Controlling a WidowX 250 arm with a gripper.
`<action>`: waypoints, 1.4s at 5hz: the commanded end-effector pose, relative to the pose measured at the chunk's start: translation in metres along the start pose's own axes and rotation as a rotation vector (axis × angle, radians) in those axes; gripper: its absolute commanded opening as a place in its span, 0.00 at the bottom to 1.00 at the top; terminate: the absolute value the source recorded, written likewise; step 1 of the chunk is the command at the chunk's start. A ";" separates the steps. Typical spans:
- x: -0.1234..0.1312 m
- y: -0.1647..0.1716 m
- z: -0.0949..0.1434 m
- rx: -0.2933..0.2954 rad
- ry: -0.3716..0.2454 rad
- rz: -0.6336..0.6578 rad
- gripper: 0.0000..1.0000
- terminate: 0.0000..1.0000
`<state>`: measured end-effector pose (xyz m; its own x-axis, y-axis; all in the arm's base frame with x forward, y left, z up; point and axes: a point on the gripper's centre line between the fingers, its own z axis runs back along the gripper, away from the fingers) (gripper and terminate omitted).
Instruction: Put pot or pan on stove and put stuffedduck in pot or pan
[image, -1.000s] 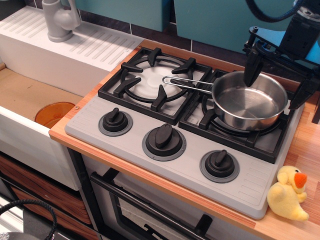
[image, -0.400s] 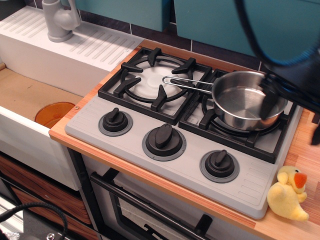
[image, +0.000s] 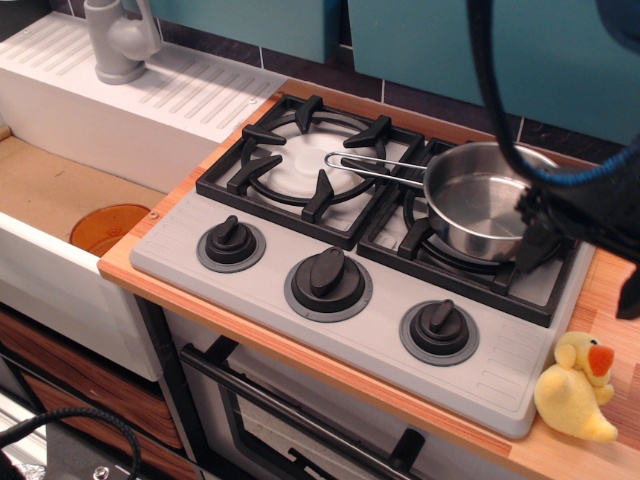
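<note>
The steel saucepan (image: 478, 205) sits on the right burner of the grey toy stove (image: 370, 335), with its wire handle pointing left over the left burner. It holds nothing. The yellow stuffedduck (image: 578, 388) sits on the wooden counter at the stove's front right corner. My gripper (image: 582, 268) hangs over the pan's right rim, above and behind the duck. It is open and empty, with one dark finger (image: 530, 245) in front of the pan and the other at the frame's right edge.
A white sink (image: 60, 210) with a grey faucet (image: 120, 40) and an orange drain disc (image: 108, 228) lies left of the stove. Three black knobs line the stove's front. An oven door with a black handle (image: 290, 415) is below. A black cable hangs at the upper right.
My gripper has come from behind the pan forward and to the right, across the pan's right side toward the duck. The pan and duck have not moved.
</note>
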<state>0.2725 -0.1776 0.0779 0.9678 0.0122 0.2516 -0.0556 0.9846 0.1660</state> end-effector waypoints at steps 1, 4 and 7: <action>-0.010 -0.006 -0.005 -0.022 -0.072 0.000 1.00 0.00; -0.026 -0.018 -0.041 0.003 -0.149 0.005 1.00 0.00; -0.020 -0.016 -0.046 -0.014 -0.158 0.027 0.00 0.00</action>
<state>0.2553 -0.1831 0.0128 0.9289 0.0033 0.3704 -0.0724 0.9823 0.1727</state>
